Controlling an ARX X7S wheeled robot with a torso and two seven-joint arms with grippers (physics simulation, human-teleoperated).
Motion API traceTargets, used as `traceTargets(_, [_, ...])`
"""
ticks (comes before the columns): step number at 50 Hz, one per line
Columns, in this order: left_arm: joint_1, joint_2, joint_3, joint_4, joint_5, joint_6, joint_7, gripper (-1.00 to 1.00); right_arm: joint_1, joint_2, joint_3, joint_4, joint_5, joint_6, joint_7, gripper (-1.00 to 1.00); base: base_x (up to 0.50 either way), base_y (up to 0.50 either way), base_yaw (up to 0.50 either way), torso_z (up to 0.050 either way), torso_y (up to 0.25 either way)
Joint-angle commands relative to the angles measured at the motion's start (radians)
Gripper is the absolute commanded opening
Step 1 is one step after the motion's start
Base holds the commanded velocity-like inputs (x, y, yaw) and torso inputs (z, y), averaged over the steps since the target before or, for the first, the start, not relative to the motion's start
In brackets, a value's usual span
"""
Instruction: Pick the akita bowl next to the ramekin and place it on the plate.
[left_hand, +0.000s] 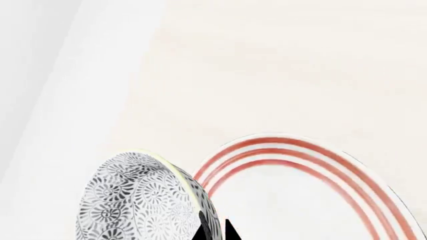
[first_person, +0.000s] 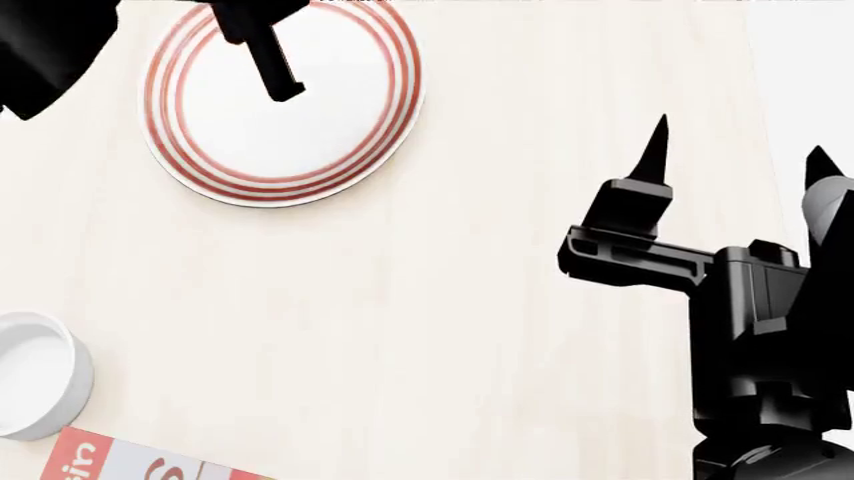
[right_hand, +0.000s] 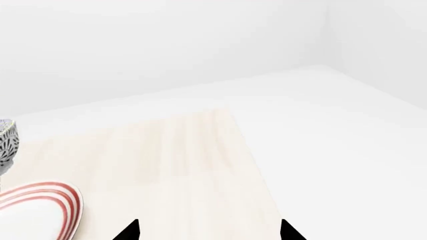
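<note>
Here, in the head view, one plate (first_person: 283, 108) with thin red rings lies flat on the pale wooden counter (first_person: 441, 300) in the upper left of the frame. A black finger of the left hand (first_person: 274, 65) reaches down over its white centre from the top edge; the other finger is out of frame there. The left wrist view shows more: at the lower left of that frame the akita bowl (left_hand: 143, 200) is tipped on its side, its speckled outside facing the camera, with the dark fingertips (left_hand: 212, 230) of the left hand pinching its rim at the bottom edge. The plate's ringed rim (left_hand: 293, 150) curves just beside the bowl; whether the bowl touches the plate cannot be told.

One ramekin (first_person: 38, 372), plain white, stands at the lower left edge of the head view, well apart from the plate. Below it, at the bottom edge, is a corner of a red and white printed box (first_person: 127, 462). Only one patterned bowl shows in any view.

The right hand (first_person: 741, 165) is at the right of the head view, its two pointed fingers spread wide and holding nothing. In the right wrist view its tips sit at the bottom edge, with the plate (right_hand: 40, 210) at the lower left and a sliver of the bowl (right_hand: 7, 145) at the left edge above it.
</note>
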Motion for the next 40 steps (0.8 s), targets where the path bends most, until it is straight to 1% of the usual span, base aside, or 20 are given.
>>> traceTargets(1, [0.038, 0.006, 0.014, 0.043, 0.02, -0.068, 0.021, -1.0, 0.005, 0.002, -0.003, 0.0, 0.005, 0.002, 0.004, 1.0, 0.0, 0.0, 0.0, 0.0, 0.0])
traceTargets(14, [0.073, 0.006, 0.015, 0.096, -0.018, -0.138, 0.02, -1.0, 0.001, 0.002, -0.008, 0.008, -0.003, -0.011, -0.001, 1.0, 0.0, 0.0, 0.0, 0.0, 0.0])
traceTargets(40, [0.115, 0.006, 0.015, 0.105, -0.024, -0.196, 0.01, -1.0, -0.004, 0.007, -0.014, 0.015, -0.007, -0.025, -0.006, 1.0, 0.0, 0.0, 0.0, 0.0, 0.0])
